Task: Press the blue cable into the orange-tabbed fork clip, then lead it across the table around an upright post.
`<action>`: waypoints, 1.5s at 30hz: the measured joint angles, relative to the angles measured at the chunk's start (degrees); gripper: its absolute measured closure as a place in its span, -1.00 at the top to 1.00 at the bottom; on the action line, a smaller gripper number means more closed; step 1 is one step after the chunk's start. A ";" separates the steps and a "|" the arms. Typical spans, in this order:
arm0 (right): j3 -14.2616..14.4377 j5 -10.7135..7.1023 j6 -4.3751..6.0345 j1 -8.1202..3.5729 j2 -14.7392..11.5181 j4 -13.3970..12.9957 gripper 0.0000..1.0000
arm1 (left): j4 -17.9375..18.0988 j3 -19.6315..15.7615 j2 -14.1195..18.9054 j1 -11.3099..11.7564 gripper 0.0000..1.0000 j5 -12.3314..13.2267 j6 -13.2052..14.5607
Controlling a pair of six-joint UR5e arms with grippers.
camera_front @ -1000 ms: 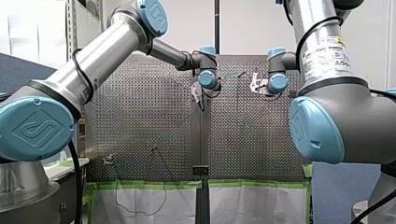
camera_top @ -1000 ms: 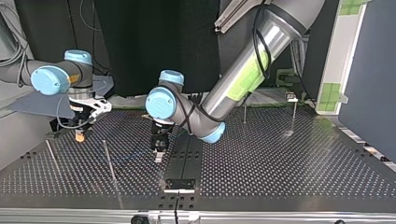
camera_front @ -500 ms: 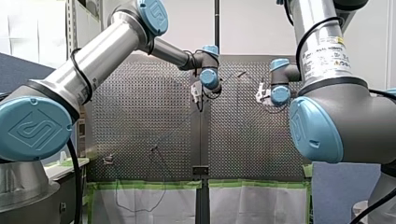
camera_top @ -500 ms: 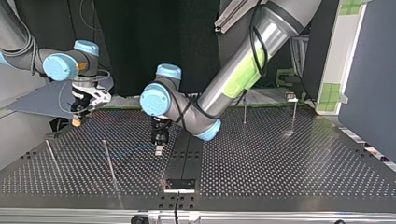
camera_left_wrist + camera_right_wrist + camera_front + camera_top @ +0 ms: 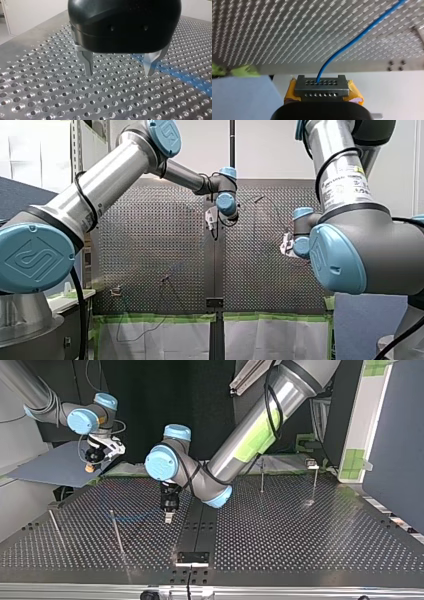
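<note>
The front view looks from behind and above the shoulders, between my silver-and-blue left arm and my right arm. Both loom close in the foreground, and the view runs out over the grey perforated metal table. The top view looks down across that table and faces back at the arms. These two views share the table's dark centre strip and both wrists. The left wrist view hangs close above the holes, looking along my black, metal-fingered left gripper. The right wrist view looks along my yellow-padded right gripper toward the table's edge, from farther off, with the thin blue cable running across it.
</note>
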 joint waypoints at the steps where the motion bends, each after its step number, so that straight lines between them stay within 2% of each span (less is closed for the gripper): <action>1: 0.58 -0.01 0.03 -0.32 0.58 -0.59 -1.00 | 0.00 0.00 0.00 -0.02 1.00 0.00 0.00; 10: 5.17 -0.33 0.15 -2.30 5.17 -5.18 -1.00 | -0.07 -0.01 -0.01 -0.40 1.00 -1.40 0.00; 17: 9.06 -0.39 0.27 -2.97 9.06 -9.06 -1.00 | -0.38 -0.01 0.02 -0.83 1.00 -2.03 -0.14; 23: 10.01 -0.43 0.65 -4.24 11.98 -12.35 -1.00 | -0.90 -0.02 0.06 -1.18 1.00 -2.97 -0.17; 35: 9.30 -0.40 1.27 -6.31 12.65 -18.63 -1.00 | -1.64 -0.02 0.04 -1.32 1.00 -3.12 -0.09; 45: 9.12 -0.41 1.03 -7.04 12.73 -20.04 -1.00 | -1.83 -0.02 0.06 -1.32 1.00 -3.08 0.00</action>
